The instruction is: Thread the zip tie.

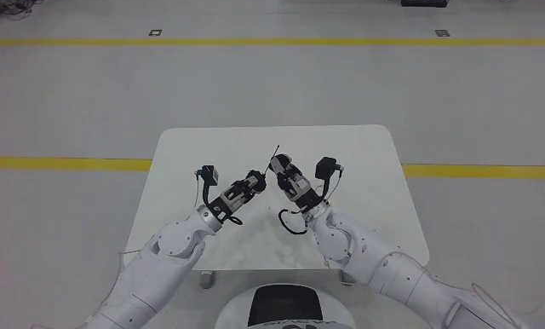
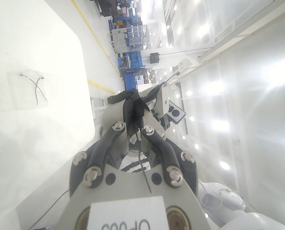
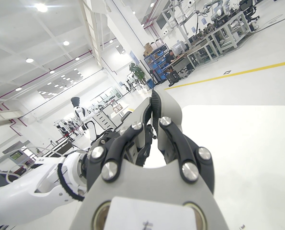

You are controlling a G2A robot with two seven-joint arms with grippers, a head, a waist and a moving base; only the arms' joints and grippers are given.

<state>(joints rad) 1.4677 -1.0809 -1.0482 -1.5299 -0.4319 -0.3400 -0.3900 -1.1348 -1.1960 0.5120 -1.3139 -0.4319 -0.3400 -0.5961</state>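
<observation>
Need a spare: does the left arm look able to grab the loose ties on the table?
Probably not yet: the loose ties lie uncovered on the table, but the left gripper is shut on a zip tie.

The zip tie (image 1: 274,153) is a thin, straight black strip held in the air above the tabletop (image 1: 358,158). It is pinched in the closed right hand (image 1: 272,164), and its free end slants up and away past the fingertips. The left hand (image 1: 258,177), just beside, also grips a black strip, with the tail running back toward its wrist. Two loose ties (image 2: 38,88) lie crossed on the tabletop.
</observation>
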